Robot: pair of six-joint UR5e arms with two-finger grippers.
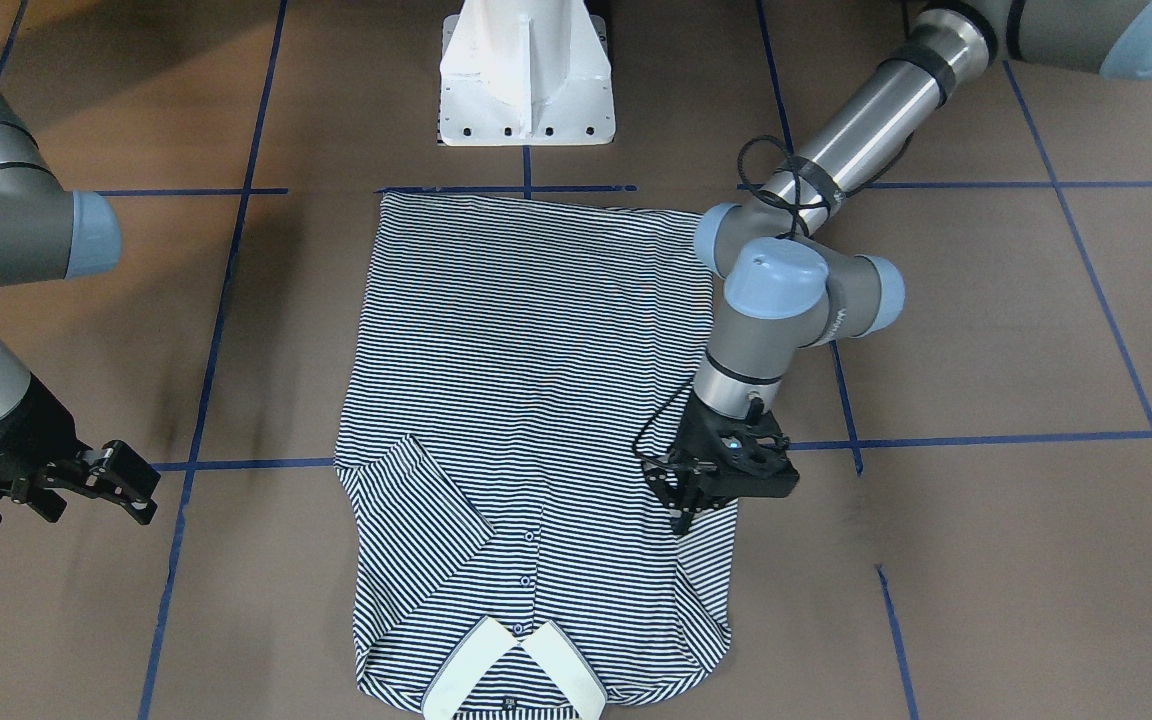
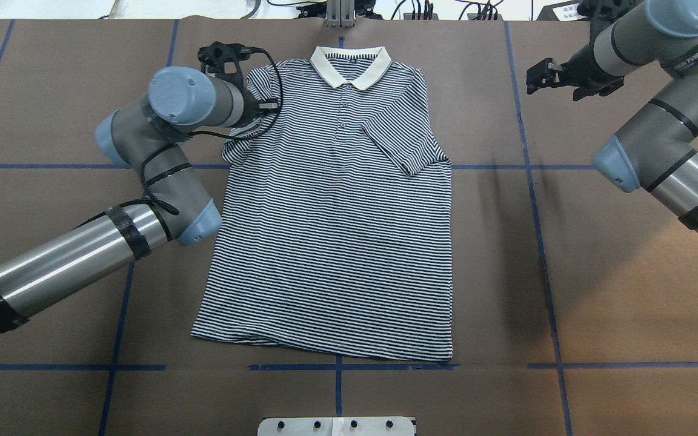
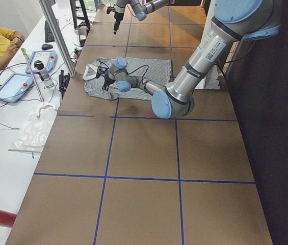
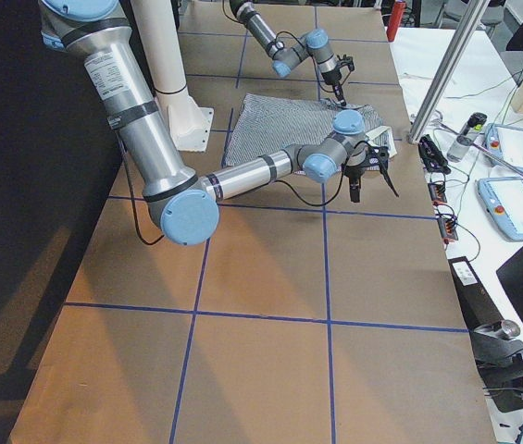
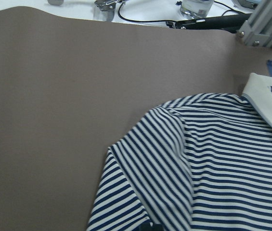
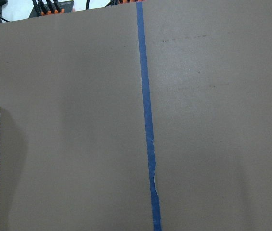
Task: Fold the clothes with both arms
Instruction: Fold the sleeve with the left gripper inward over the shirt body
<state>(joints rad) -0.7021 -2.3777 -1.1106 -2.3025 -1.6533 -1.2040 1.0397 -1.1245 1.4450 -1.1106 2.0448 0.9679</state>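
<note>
A navy-and-white striped polo shirt (image 1: 536,350) lay flat, front up, on the brown table (image 1: 986,330). Its white collar (image 1: 476,660) lay on the far side from my base. My left claw (image 1: 684,518) pointed down onto the shirt's left sleeve (image 5: 145,183), with the collar just beyond it and the body of the shirt spreading inward from it. Its fingers looked clenched together on the sleeve fabric. My right claw (image 1: 148,492) hung released and empty above bare table, well apart from the shirt's other edge. The right sleeve (image 1: 426,520) was already folded in across the chest. I judged the step in hand to be folding the left sleeve. The next move called for lifting that sleeve slightly and carrying it inward over the chest without dragging the shirt.
</note>
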